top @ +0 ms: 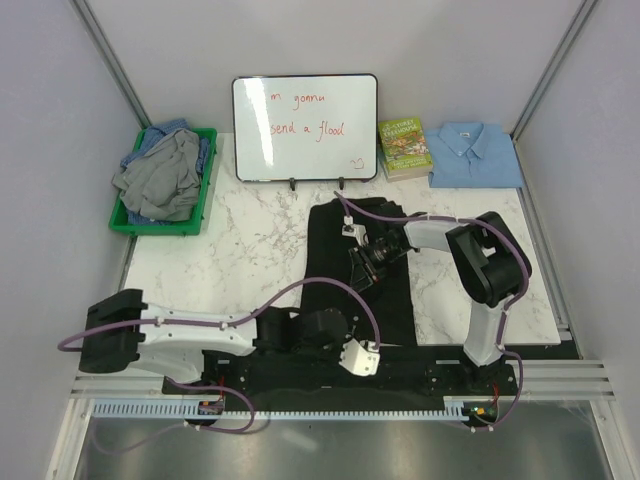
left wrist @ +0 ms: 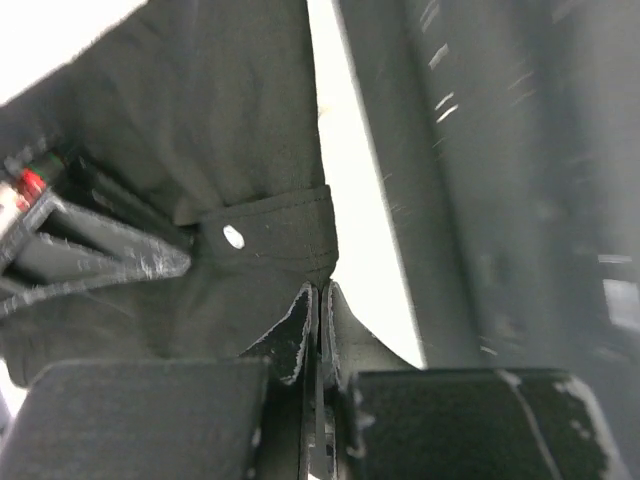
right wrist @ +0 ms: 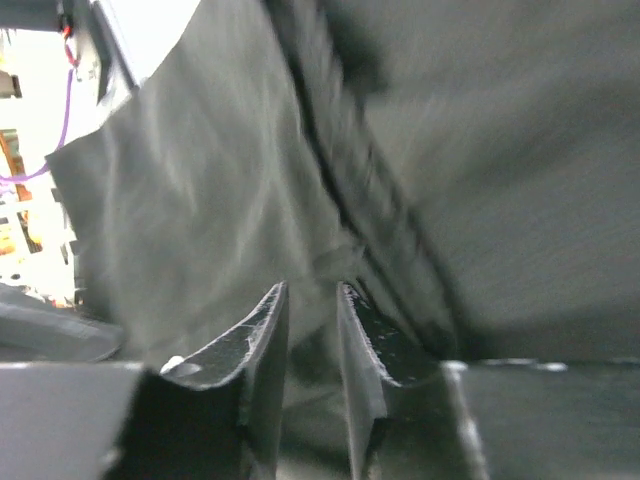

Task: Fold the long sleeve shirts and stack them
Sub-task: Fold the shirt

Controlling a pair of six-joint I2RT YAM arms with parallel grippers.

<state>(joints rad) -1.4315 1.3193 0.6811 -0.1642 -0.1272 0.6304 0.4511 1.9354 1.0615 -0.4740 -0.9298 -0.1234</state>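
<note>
The black shirt [top: 325, 262] lies spread on the table [top: 240, 260] beneath both sets of jaws. The left gripper [left wrist: 320, 295] has its jaws shut tight on the shirt's edge, a buttoned cuff [left wrist: 270, 228] just beyond their tips, likely so the sleeve can be drawn across the body. The right gripper [right wrist: 312, 300] has its jaws narrowly parted over the same shirt, opening and holding nothing. 1 blue shirt [top: 475, 155] sits folded well beyond the right jaws.

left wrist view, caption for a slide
Left gripper shut at the black shirt cuff, beside its pale button.
</note>
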